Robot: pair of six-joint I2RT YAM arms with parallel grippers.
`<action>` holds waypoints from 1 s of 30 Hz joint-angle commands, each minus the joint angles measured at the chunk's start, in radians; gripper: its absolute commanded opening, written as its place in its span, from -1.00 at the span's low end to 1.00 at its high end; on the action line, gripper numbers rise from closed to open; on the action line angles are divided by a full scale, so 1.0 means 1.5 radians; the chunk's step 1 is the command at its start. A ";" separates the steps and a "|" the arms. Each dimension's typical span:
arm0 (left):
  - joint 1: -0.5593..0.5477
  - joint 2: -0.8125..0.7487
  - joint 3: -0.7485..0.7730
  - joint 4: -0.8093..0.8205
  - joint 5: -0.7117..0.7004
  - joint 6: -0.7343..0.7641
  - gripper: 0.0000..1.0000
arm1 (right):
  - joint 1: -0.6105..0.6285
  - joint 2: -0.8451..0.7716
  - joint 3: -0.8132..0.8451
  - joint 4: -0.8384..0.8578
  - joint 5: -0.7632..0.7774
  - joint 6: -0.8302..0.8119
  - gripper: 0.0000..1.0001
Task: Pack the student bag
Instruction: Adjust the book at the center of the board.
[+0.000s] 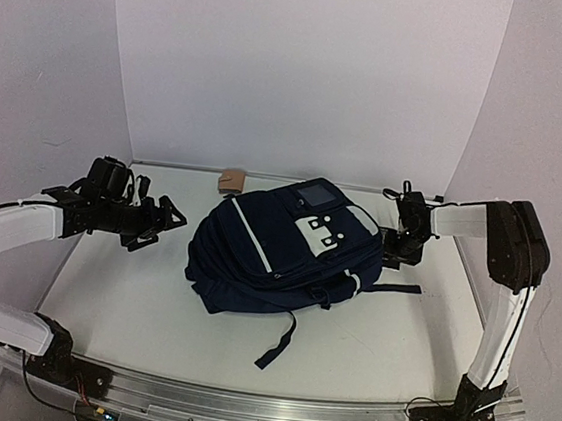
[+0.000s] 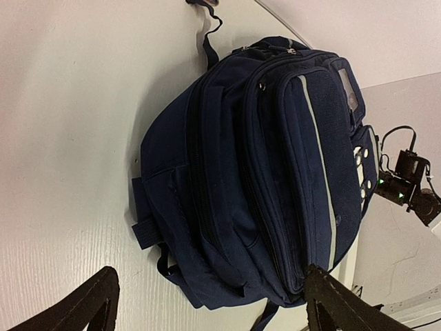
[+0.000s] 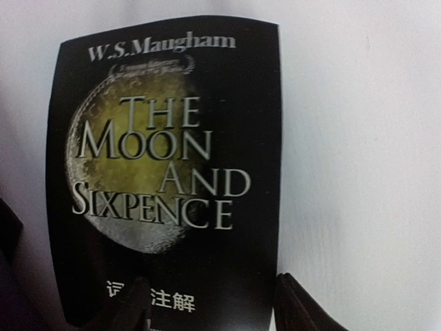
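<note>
**Student bag in the middle of the worktop, one tool on each side**

On the left, the left tool (image 1: 163, 230) hangs over the worktop (image 1: 130, 305) with its jaws spread wide and nothing in them. It points at the bag's left side but sits clear of it. In the left wrist view you get both dark fingers (image 2: 93, 303) at the bottom corners, and the whole bag fills the space ahead of them.

A bit further right, near the back wall, there's a small tan thing (image 1: 232, 178) just behind the bag. It's too small for me to say what it is.

The student bag (image 1: 276, 255) lies on its back in the middle of the worktop. It's navy with white piping and the white block marks (image 1: 321, 233) face up. One dark strap (image 1: 277, 343) trails off toward the near edge.

On the right, the right tool (image 1: 395, 245) is tucked in right beside the bag's right side. I can't tell if it's actually touching. Its wrist view is filled by a black paperback (image 3: 165, 172), "The Moon and Sixpence" by W.S. Maugham, with a yellow moon on the cover. The fingers (image 3: 303, 303) are partly apart at the book's near end, one in front of the cover and one at its right edge. Honestly can't tell whether they're gripping it.
</note>
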 commanded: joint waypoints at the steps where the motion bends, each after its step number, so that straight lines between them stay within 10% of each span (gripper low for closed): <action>1: 0.004 -0.035 -0.009 -0.012 -0.021 0.011 0.87 | 0.002 0.035 -0.012 -0.039 -0.014 0.024 -0.11; 14: 0.004 -0.037 -0.018 -0.013 -0.023 0.023 0.88 | -0.007 0.031 -0.010 -0.062 0.073 0.044 -0.97; 30: 0.004 -0.020 -0.013 -0.002 -0.011 0.033 0.89 | -0.097 -0.061 -0.068 -0.088 0.097 0.012 -1.00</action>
